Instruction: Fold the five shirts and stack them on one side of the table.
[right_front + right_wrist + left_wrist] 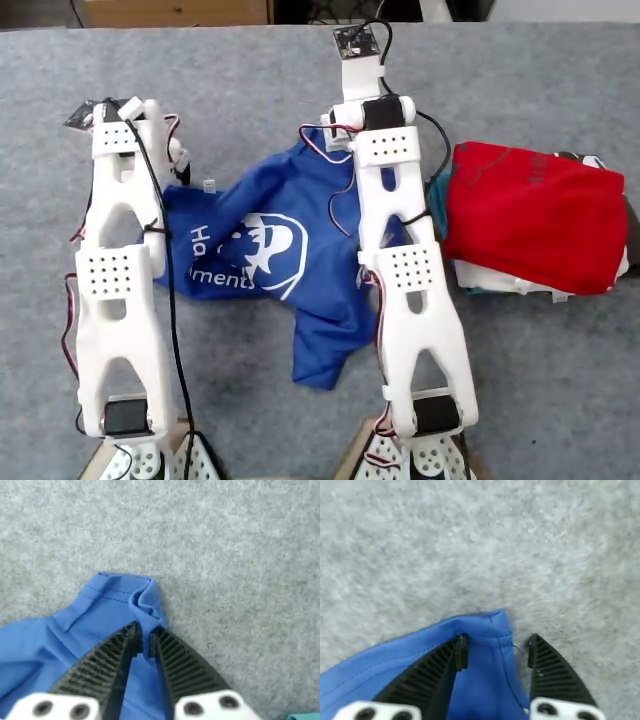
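While the blue shirt (260, 250) lies spread and rumpled between the two arms, print side up, the stack (500, 285) of folded shirts sits at the right side of the table (540, 390), red shirt (530, 215) on top (white and teal edges show beneath it). Judged step: taking hold of the blue shirt's far edge to start its fold; it looks to be the last one unfolded. Right claw (144, 641): jaws narrow, nipping a small pucker of the hem near one corner. Left claw (496, 652): jaws wide, straddling the other corner, one finger (457, 655) on the cloth, the other on bare table just beside the edge; nothing gripped yet. Next move likely calls for the left claw to close on its corner, then both to lift together and carry the edge evenly toward the near side. Risk: the thin pinch on the right could slip
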